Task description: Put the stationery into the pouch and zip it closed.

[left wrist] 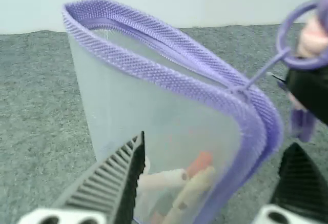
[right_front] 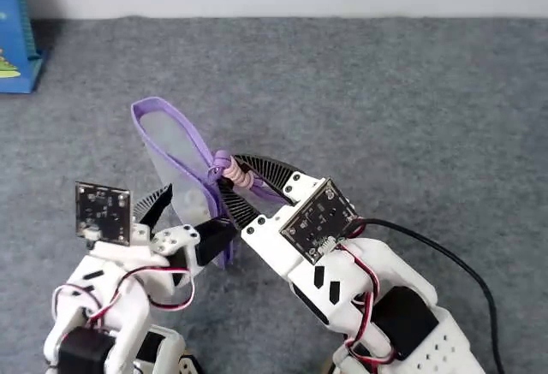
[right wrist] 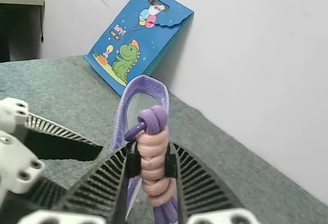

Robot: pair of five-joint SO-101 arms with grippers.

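Note:
A translucent pouch (right_front: 175, 156) with a purple zipper band hangs in the air above the grey mat. Several pens and other stationery (left wrist: 189, 178) show through its wall near the bottom. My left gripper (right_front: 193, 224) is open around the pouch's near end, one finger on each side (left wrist: 215, 152). The zipper's pull charm (right_front: 229, 169), a pink coil with a purple loop, is clamped in my right gripper (right wrist: 152, 175), which sits just right of the pouch (right wrist: 141, 93) at its near top corner. The charm's cord (left wrist: 266, 73) runs taut to the slider.
A blue gift bag (right_front: 15, 36) with a dinosaur print (right wrist: 136, 39) leans against the white wall at the back left. A black cable (right_front: 445, 258) trails from the right arm. Open grey mat lies to the right and behind the pouch.

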